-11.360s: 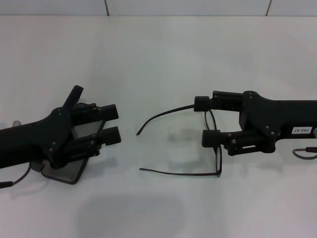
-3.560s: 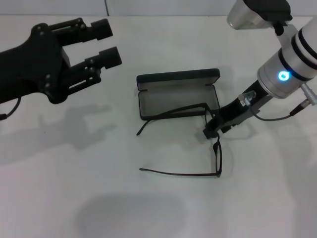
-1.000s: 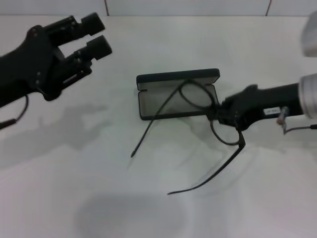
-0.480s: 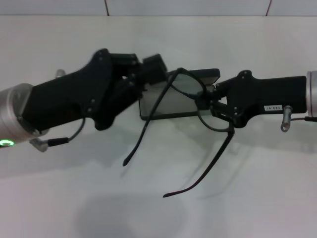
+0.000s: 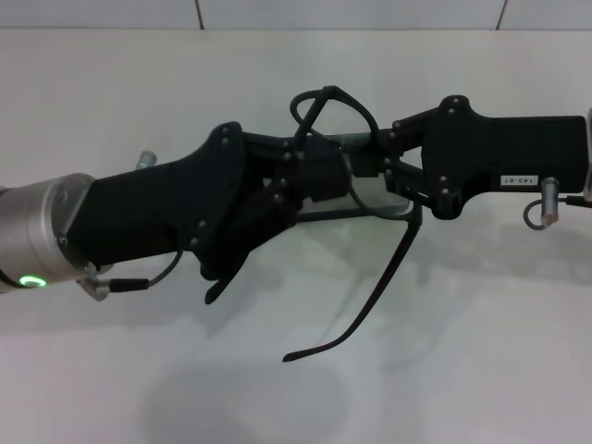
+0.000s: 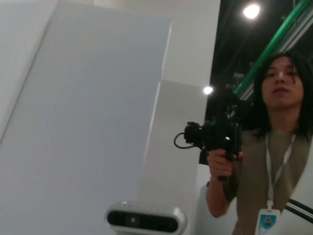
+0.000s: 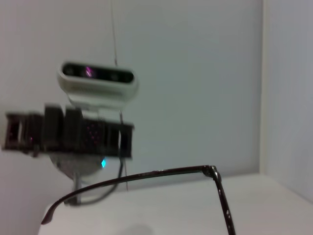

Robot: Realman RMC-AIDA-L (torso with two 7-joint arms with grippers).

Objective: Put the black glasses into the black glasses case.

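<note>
Nearest the camera, one temple arm of the glasses (image 5: 370, 277) hangs free, sweeping down toward the bare tabletop (image 5: 462, 370) with its curved tip low and loose. That droop suggests the frame is held by its front, lifted clear of the surface so the temples can be folded before going into the case.

Above that, the two arms meet mid-scene. The right gripper (image 5: 375, 166) comes in from the right, and its fingers appear closed on the frame front, carrying the glasses in the air. The left gripper (image 5: 310, 180) reaches in from the left and sits right against the other temple, which loops up above both grippers. Whether its fingers are clamped on that temple or merely beside it I cannot tell, as its own body hides them. The likely aim is to fold that temple inward.

The case can only partly be seen in the head view; the left arm's bulk covers much of it behind the grippers, as it lies underneath. That crowding is the main obstacle: both grippers and the dangling temple sit over the drop zone.

Farthest off, the left wrist view shows a person (image 6: 274, 147) holding a camera (image 6: 215, 137).
</note>
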